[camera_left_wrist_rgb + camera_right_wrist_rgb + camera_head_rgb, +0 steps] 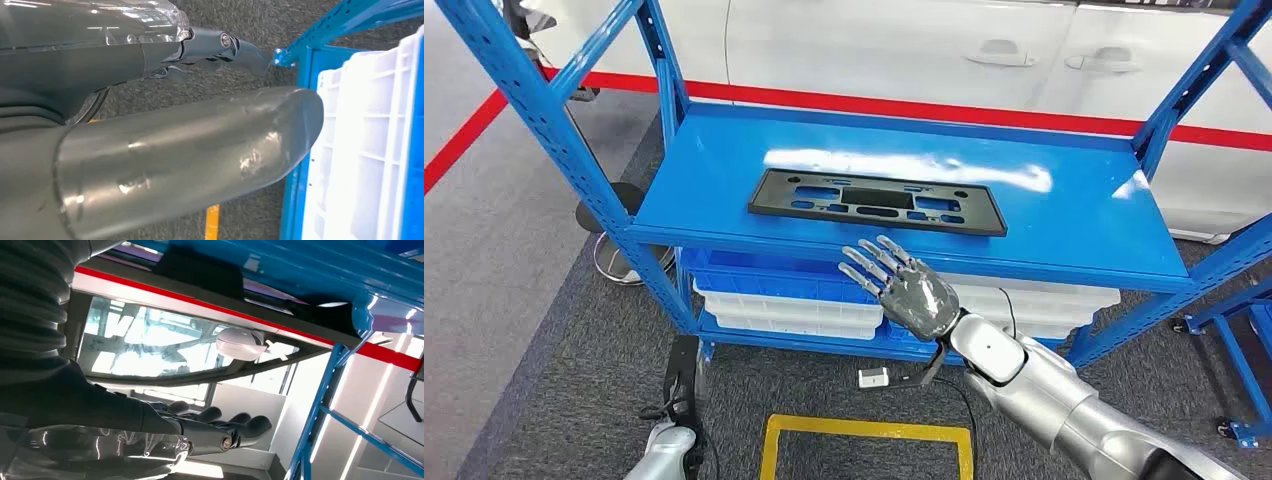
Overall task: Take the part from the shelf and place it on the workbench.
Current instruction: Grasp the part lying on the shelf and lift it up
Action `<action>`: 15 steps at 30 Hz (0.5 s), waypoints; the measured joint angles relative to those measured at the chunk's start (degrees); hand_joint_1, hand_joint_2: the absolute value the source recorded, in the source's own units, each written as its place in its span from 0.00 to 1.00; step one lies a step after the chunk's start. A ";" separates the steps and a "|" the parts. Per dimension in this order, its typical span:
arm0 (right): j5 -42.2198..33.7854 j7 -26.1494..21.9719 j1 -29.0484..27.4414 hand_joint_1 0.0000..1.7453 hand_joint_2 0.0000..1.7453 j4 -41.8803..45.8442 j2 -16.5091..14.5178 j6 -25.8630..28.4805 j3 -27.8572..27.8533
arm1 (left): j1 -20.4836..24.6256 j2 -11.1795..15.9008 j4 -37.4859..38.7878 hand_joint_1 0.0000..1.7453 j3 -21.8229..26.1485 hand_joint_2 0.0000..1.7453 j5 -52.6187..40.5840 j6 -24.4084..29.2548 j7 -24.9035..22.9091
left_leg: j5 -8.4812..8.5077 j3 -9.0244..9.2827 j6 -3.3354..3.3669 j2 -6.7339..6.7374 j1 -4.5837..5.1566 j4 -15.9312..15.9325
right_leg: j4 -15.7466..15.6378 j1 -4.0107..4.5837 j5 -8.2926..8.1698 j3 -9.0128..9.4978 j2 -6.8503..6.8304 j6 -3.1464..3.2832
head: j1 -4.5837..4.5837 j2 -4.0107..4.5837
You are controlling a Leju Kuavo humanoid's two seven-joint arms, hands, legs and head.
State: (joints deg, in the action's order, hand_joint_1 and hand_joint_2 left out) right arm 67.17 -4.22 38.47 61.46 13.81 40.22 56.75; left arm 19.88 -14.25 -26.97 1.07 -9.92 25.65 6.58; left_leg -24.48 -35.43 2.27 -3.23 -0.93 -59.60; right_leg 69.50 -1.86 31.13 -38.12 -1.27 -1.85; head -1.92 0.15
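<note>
A flat black plastic part (876, 200) with several cut-outs lies on the top board of the blue shelf (1074, 215), near its front edge. My right hand (901, 286) hovers just in front of that edge, fingers spread and pointing at the part, holding nothing. In the right wrist view the hand's dark fingers (220, 416) stretch out in front of the shelf, and the part's dark edge (205, 275) shows above. My left arm (664, 452) hangs low at the bottom of the head view; its thumb (190, 150) and a finger (235, 47) hold nothing.
White and blue bins (794, 300) fill the lower shelf level. Blue uprights (554, 130) frame the shelf. A white car (924, 45) stands behind a red line. A yellow floor marking (869, 432) and a cable lie on the grey carpet below.
</note>
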 joint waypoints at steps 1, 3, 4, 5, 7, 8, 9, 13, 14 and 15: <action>-0.06 0.04 -0.01 0.00 1.00 -0.10 -0.14 0.00 0.11 | 0.00 -0.04 0.00 0.00 0.00 0.00 0.05 0.03 0.00 | -0.07 0.03 0.06 -0.08 0.05 -0.01 | 1.95 0.03 0.60 -1.22 0.11 0.05 | 0.00 0.00; -0.19 0.13 -0.03 0.00 1.00 -0.37 -0.44 0.00 0.43 | -0.02 -0.12 0.00 0.00 0.00 0.00 0.12 0.10 0.00 | -0.31 0.25 0.21 -0.30 0.23 -0.02 | 5.01 0.13 0.83 -3.60 0.30 0.34 | 0.00 0.00; -0.23 0.15 -0.03 0.00 1.00 -0.51 -0.57 0.00 0.63 | -0.02 -0.15 0.00 0.00 0.00 0.00 0.15 0.13 0.00 | -0.52 0.50 0.26 -0.45 0.37 -0.03 | 4.90 0.24 -0.16 -4.16 0.34 0.68 | 0.00 0.00; -0.26 0.17 -0.01 0.00 1.00 -0.63 -0.63 0.00 0.82 | -0.01 -0.19 0.00 0.00 0.00 0.00 0.15 0.15 0.00 | -0.78 0.88 0.29 -0.57 0.53 -0.02 | 2.55 0.46 -2.27 -3.61 0.33 1.21 | 0.00 0.00; -0.31 0.22 0.16 0.00 1.00 -0.76 -0.66 0.00 1.06 | 0.09 -0.36 0.01 0.00 0.00 0.00 0.15 0.17 0.00 | -1.34 1.68 0.23 -0.67 0.81 0.12 | -4.60 1.29 -6.80 -1.04 -0.22 2.66 | 0.00 0.00; -0.34 0.26 0.34 0.00 1.00 -0.82 -0.73 0.01 1.14 | 0.14 -0.44 0.01 0.00 0.00 0.00 0.19 0.17 -0.02 | -1.54 1.91 0.10 -0.64 0.85 0.26 | -7.67 1.81 -7.85 0.28 -0.62 3.33 | 0.01 0.00; -0.38 0.32 0.53 0.00 1.00 -0.90 -0.79 0.01 1.21 | 0.16 -0.51 0.02 0.00 0.00 0.00 0.22 0.19 -0.05 | -1.66 1.98 -0.12 -0.55 0.81 0.45 | -9.51 2.17 -8.03 1.12 -1.10 3.73 | 0.01 0.00; -0.91 0.69 0.93 0.00 1.00 -1.28 -0.86 0.03 1.57 | 0.47 -0.54 0.14 0.00 0.00 0.00 0.21 0.17 -0.36 | -2.00 1.83 -1.35 0.92 1.09 -0.97 | -12.49 2.41 -7.40 3.25 -1.91 3.72 | 0.01 0.00; -1.22 0.84 1.06 0.00 1.00 -1.40 -0.71 0.04 1.63 | 0.78 -0.54 0.15 0.00 0.00 0.00 0.19 0.17 -0.49 | -3.03 1.02 -1.76 1.23 1.01 -2.64 | -12.87 2.20 -7.36 3.74 -2.11 3.76 | 0.01 0.00; -1.54 1.01 1.21 0.00 1.00 -1.53 -0.51 0.04 1.68 | 1.05 -0.52 0.17 0.00 0.00 0.00 0.16 0.14 -0.61 | -4.52 -0.46 -2.26 1.40 0.91 -5.27 | -13.13 2.06 -7.27 4.07 -2.33 3.80 | 0.01 0.00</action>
State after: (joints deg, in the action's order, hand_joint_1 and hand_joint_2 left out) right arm 65.63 -3.21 39.68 59.93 13.30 40.26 58.43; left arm 20.93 -14.77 -26.80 1.07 -9.76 25.79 5.97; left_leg -29.01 -35.89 0.01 -1.83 -0.02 -64.87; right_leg 56.37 0.21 23.86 -34.05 -3.60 1.95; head -1.91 0.15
